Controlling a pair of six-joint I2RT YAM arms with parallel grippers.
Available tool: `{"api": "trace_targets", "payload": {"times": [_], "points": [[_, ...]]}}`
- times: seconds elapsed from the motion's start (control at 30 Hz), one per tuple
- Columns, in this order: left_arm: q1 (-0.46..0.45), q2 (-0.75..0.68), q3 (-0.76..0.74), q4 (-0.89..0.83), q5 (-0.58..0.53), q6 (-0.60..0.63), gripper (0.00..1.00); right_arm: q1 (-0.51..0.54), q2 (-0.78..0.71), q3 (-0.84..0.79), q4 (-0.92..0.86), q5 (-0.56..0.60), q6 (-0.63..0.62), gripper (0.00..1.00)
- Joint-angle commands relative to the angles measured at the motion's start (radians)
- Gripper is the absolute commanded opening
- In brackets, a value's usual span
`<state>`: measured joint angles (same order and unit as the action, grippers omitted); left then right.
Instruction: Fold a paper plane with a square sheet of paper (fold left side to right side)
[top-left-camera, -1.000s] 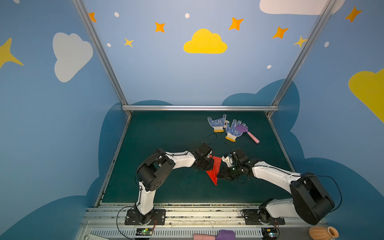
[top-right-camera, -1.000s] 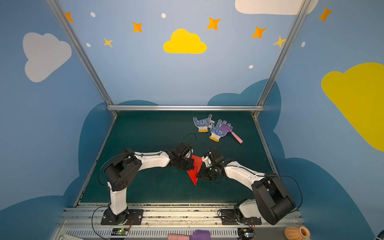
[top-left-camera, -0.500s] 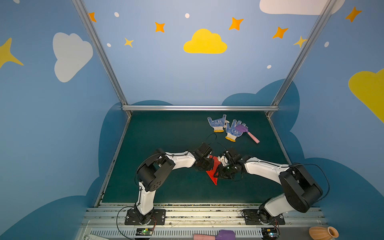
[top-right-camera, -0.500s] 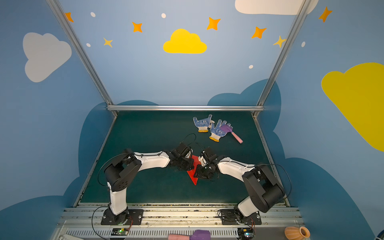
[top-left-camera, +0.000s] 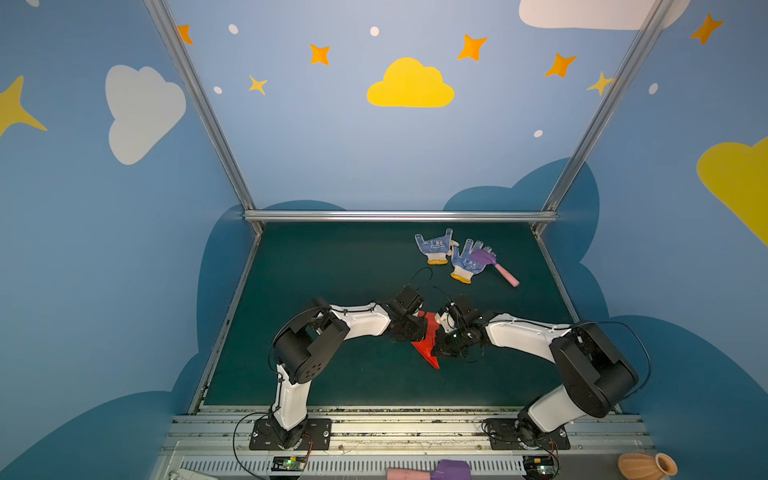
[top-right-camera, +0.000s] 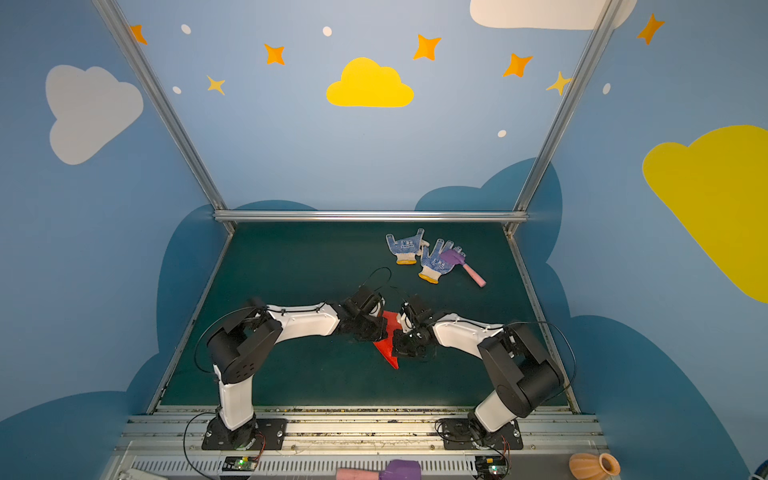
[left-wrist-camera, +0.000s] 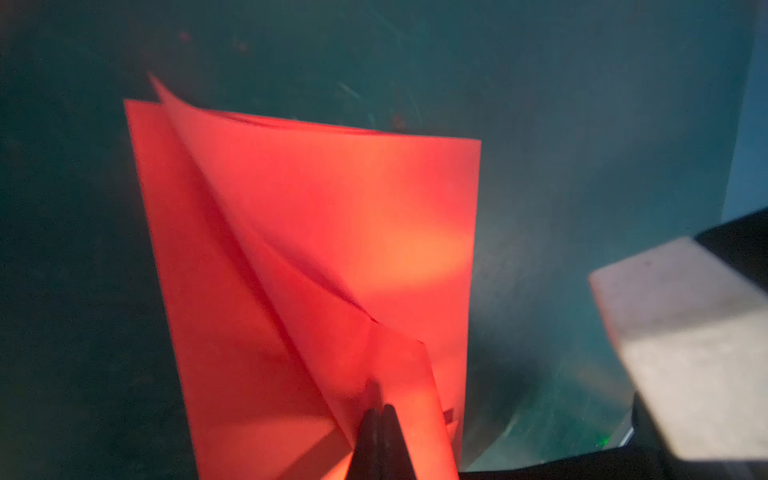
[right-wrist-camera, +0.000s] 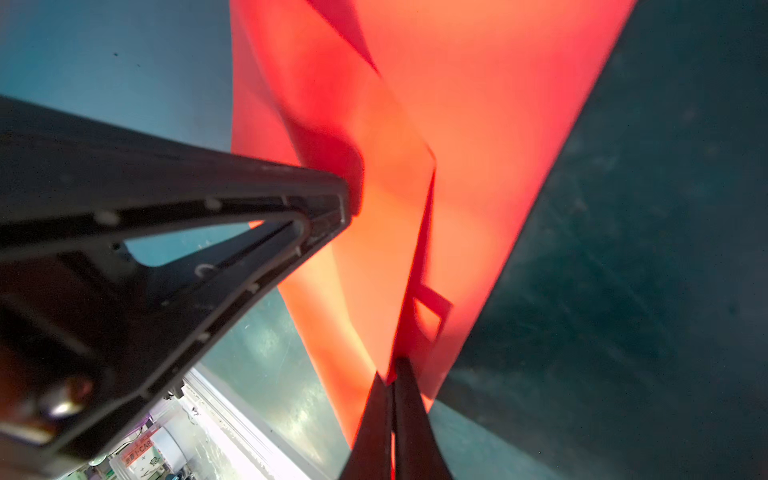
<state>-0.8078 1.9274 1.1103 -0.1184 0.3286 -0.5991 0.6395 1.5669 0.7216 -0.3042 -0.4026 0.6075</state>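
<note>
**Wrist views: left gripper and right gripper both pinched shut on the red paper**

Seen from the left wrist, the two dark fingertips are pressed together with no gap. They are nipping a raised flap of the paper near one corner. The paper is folded into several layers. One long diagonal crease runs away from the grip, and a loose upper layer curls up at the far corner.

Seen from the right wrist, that gripper's fingers are likewise closed tight, with a thin edge of the paper caught between them. One black finger of the left gripper comes in from the side, and its tip meets the paper just beyond.

In both top views the paper sits between the two wrists. It is over the middle of the green mat, a little toward the front rail. It tapers to a sharp point that aims at the rail. The grippers hide its wide end, and whether the point touches the mat cannot be told.

Well apart, near the back right of the mat, lie two blue-dotted white gloves. A toy shovel lies there too, its purple head on the right-hand glove.
</note>
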Motion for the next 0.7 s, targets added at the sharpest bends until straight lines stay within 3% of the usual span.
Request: {"api": "trace_targets", "payload": {"times": [0.0,0.67], "points": [[-0.005,-0.025,-0.030,-0.023,-0.002,0.009,0.07,-0.006,0.022,-0.017,0.010,0.021,-0.008,0.02],[-0.036,-0.032,-0.018,0.028,0.024,0.019,0.11,-0.009,0.006,-0.028,0.017,0.002,-0.018,0.04]]}}
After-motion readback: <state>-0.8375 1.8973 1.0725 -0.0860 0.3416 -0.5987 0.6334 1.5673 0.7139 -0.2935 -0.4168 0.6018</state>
